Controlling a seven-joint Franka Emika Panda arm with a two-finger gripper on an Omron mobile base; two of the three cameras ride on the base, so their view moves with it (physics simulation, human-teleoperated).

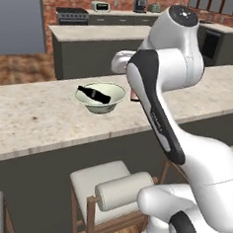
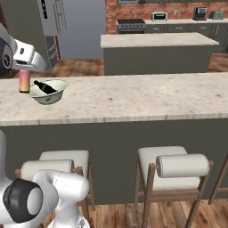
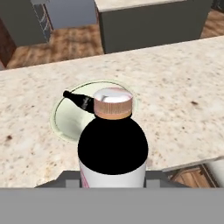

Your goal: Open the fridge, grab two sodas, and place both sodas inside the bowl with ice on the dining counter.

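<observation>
My gripper (image 3: pixel 113 186) is clamped on the pink bottle (image 3: pixel 112 146), held upright, with the bowl (image 3: pixel 65 124) just ahead and below, the dark soda (image 3: pixel 78 101) lying across it.

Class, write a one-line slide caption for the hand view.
Capped soda bottle held above the dining counter, near the bowl holding a dark soda.

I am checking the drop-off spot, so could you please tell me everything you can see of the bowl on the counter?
The bowl is round, pale greenish-white, with a wide rim and a smooth, glazed look. It sits upright on the speckled beige counter, around the middle of its depth. A small dark bottle lies tilted inside it, neck resting toward the rim. No ice is discernible. In the hand view, the held pink bottle partly hides the bowl's near side.
</observation>
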